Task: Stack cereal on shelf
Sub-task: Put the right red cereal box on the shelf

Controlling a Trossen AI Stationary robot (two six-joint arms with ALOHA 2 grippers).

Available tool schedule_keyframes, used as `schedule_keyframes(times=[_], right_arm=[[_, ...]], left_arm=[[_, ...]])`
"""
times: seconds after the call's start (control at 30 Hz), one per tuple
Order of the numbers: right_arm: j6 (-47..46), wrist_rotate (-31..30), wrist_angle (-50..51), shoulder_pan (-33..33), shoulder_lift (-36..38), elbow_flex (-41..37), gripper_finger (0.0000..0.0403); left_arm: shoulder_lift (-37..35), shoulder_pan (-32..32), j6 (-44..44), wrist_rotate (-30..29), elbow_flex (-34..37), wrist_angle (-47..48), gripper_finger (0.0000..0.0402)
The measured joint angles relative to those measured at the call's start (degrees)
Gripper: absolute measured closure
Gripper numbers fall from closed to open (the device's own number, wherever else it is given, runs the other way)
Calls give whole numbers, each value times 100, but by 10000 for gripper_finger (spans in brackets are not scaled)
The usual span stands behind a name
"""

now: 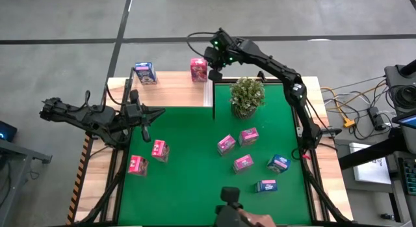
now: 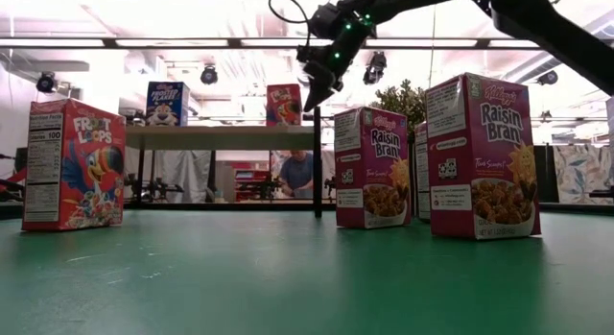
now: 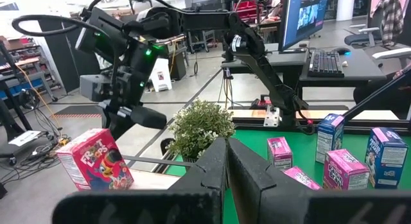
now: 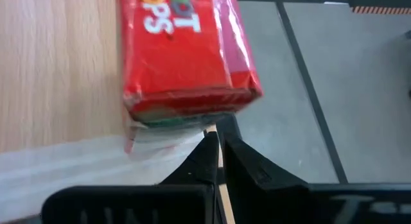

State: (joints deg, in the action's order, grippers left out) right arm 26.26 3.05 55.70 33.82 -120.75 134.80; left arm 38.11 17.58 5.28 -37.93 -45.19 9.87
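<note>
Red rectangular cardboard cereal box [image 1: 199,69]: upright on the pale light-wood shelf board [image 1: 172,89], near the board's right end, printed front readable in the left wrist view [image 3: 95,160]. Not gripped. In the right wrist view, box [image 4: 183,54] just ahead of the dark fingertips [image 4: 207,153], which lie pressed together with nothing between them; contact with the box cannot be told.

Right gripper [image 1: 214,74]: just beside the red box on its right, over the shelf's right edge and the thin black metal upright [image 1: 214,97]. In the low view, gripper [image 2: 317,90] above shelf level, pointing down beside the box [image 2: 283,105].

Blue rectangular cardboard cereal box [image 1: 145,73]: upright at the shelf's far left, well apart from the red box.

Left gripper [image 1: 144,131]: over the left part of the green mat [image 1: 188,181], well apart from both shelf boxes, fingers [image 3: 212,169] shut together and empty.

Remaining small boxes on the mat: two pink [image 1: 160,149] [image 1: 137,164] near the left gripper; three pink [image 1: 226,144] [image 1: 248,136] [image 1: 242,163] and two blue [image 1: 278,163] [image 1: 266,186] grouped right of centre, lying at differing angles.

Small potted green plant [image 1: 247,97]: on the mat's far right part, just right of the upright.

Person in a blue top [image 2: 299,172]: visible in the room behind the shelf, low view.
</note>
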Motion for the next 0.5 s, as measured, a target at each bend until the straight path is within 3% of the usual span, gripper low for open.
schedule_keyframes(times=[0.27, 0.5], right_arm=[[-83, -2, -125, -71, -20, 0, 390], [-144, 68, 369, -86, 44, 11, 390]], left_arm=[[0, 2, 0, 0, 0, 2, 402], [0, 2, 0, 1, 0, 0, 402]])
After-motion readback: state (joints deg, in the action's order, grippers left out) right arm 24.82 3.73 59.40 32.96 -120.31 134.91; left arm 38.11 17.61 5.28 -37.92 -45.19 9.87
